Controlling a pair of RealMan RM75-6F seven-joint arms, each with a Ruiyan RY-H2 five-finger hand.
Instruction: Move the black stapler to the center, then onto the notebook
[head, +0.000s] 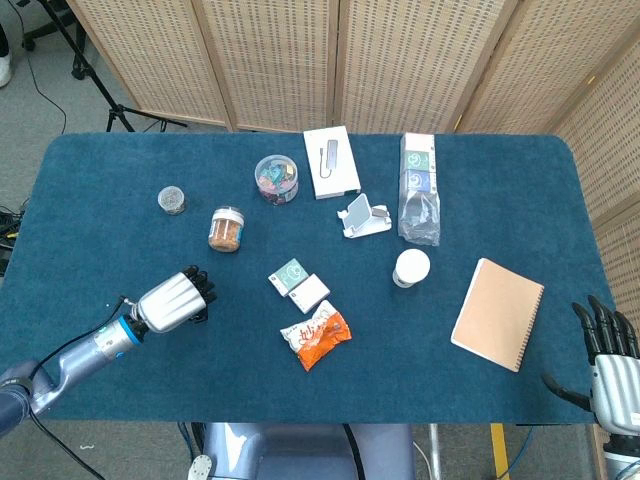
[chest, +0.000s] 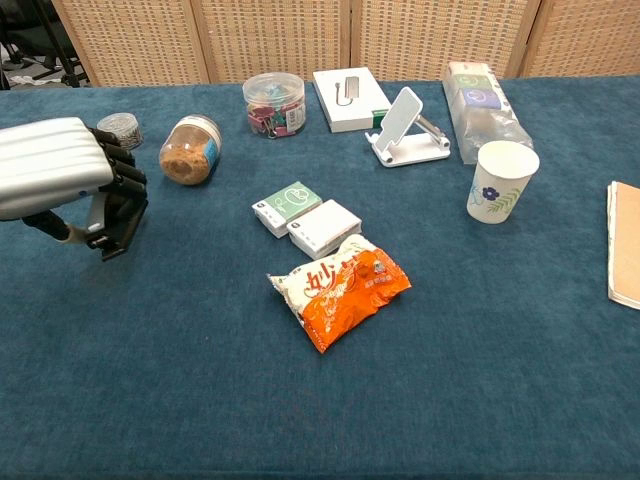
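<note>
A blue cloth-covered table (head: 120, 190) seen from above and from chest height. The largest writing is on an orange snack packet (chest: 340, 289) near the middle of the table, which carries large white Chinese characters, too crumpled to read fully. Just behind it lie two small white boxes (chest: 306, 218), one with a green panel and a round logo whose words are too small to make out.

The left hand (head: 172, 301), silver-backed with black fingers, sits toward the table's left front area. Its fingers (chest: 122, 190) are curled tight around the black stapler (chest: 110, 222). The stapler is mostly hidden inside the grasp; in the chest view only a dark, narrow body shows, hanging tilted below the knuckles with a pale strip along one side. Whether it touches the cloth cannot be told.

The right hand (head: 606, 352) is at the table's right front corner, partly cut off by the frame, holding nothing, its fingers straight and slightly spread.

The tan spiral-bound notebook (head: 497, 313) lies flat near the right edge, well apart from the stapler; the chest view shows only its left margin.

Toward the back edge stand a clear tub of coloured clips (head: 276, 178), a flat white box (head: 331, 161), a white phone stand (head: 362, 216) and a clear-wrapped package (head: 418, 188). A white paper cup (chest: 501, 180) with a leaf print stands near the notebook. A jar of brown granules (head: 227, 229) and a small round tin (head: 172, 200) sit toward the left.
</note>
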